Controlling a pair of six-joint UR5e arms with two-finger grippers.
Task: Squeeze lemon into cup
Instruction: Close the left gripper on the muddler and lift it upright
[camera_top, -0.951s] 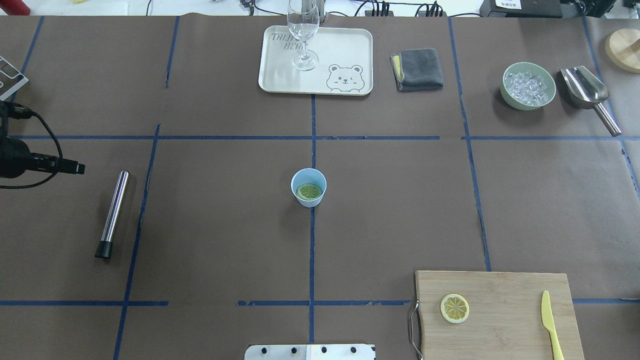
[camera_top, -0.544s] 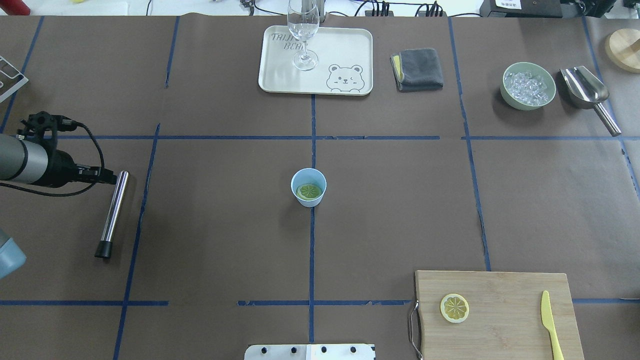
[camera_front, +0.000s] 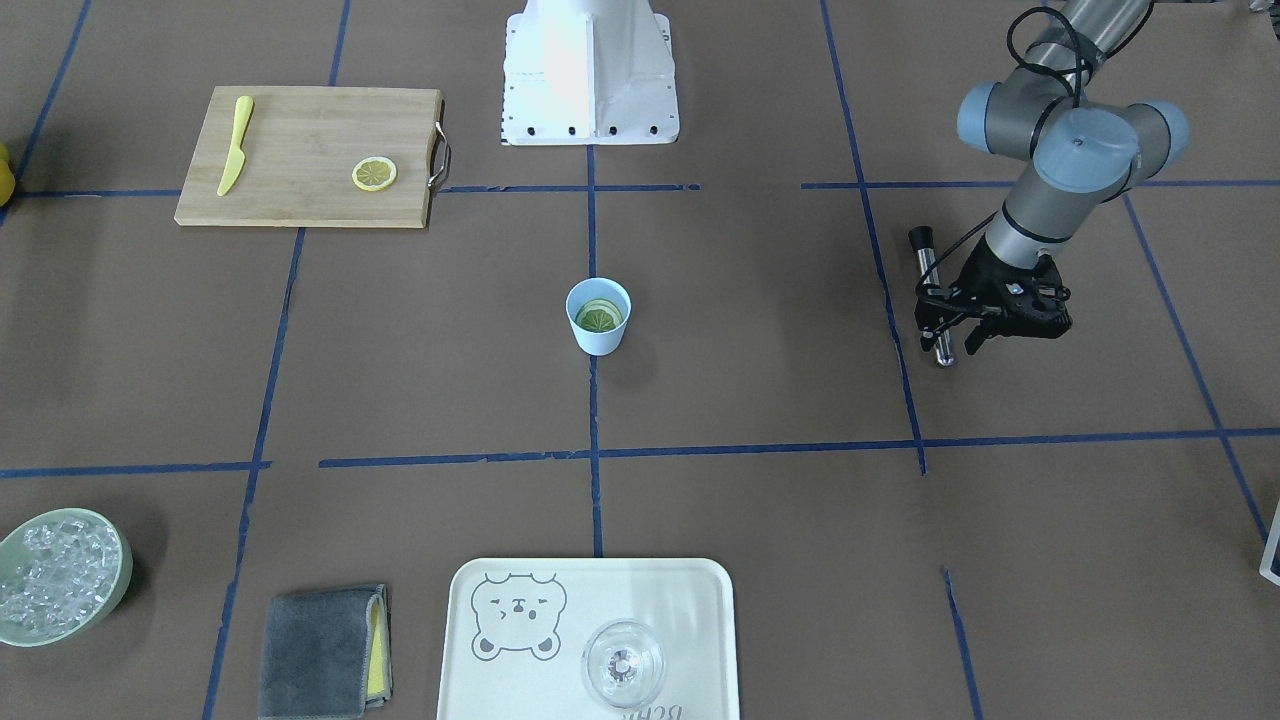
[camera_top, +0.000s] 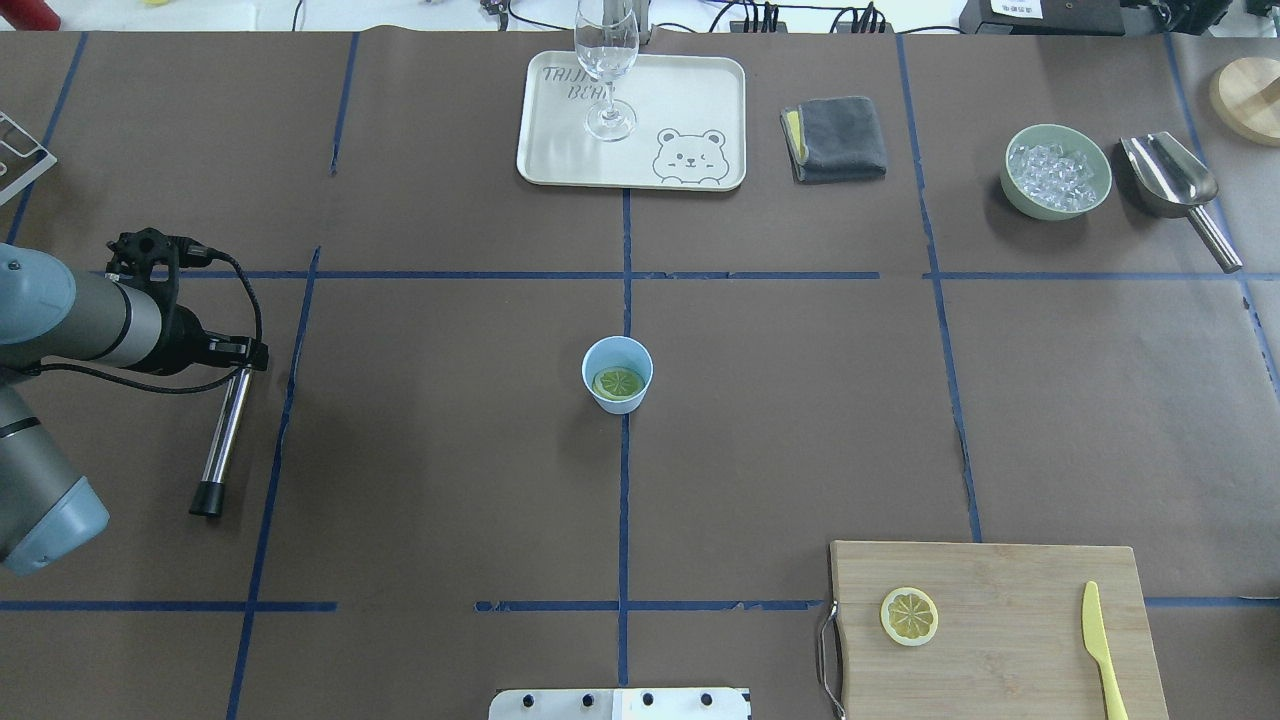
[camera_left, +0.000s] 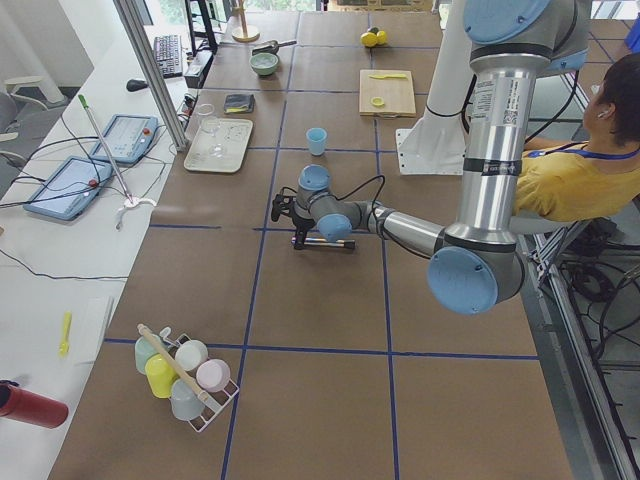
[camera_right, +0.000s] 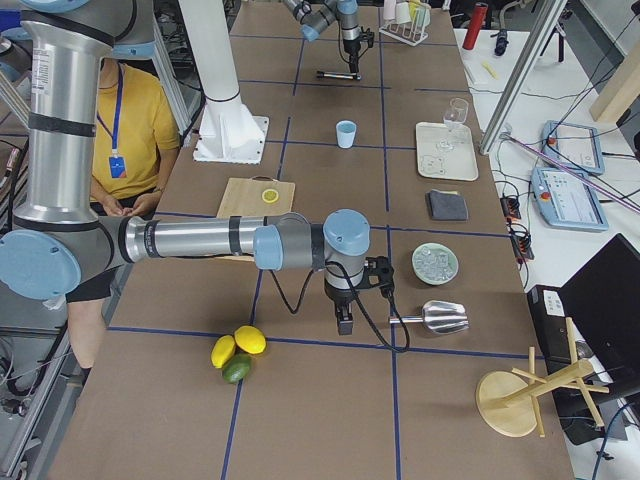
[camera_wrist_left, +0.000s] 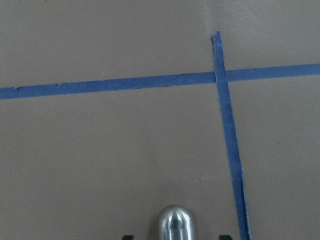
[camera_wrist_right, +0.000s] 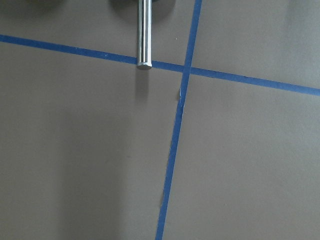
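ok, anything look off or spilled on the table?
Nothing stands out. The cup stands upright with a lemon slice inside, no spill around it. The glass is upright on its tray. The left end effector is open at the steel rod.

I count two lemon slices, two whole lemons and one lime. One cup, one glass, one tray, one cloth, one ice bowl, one scoop, one board, one knife, one rod. Two robot arms, one person, one rack of cups, two tablets on the side bench.
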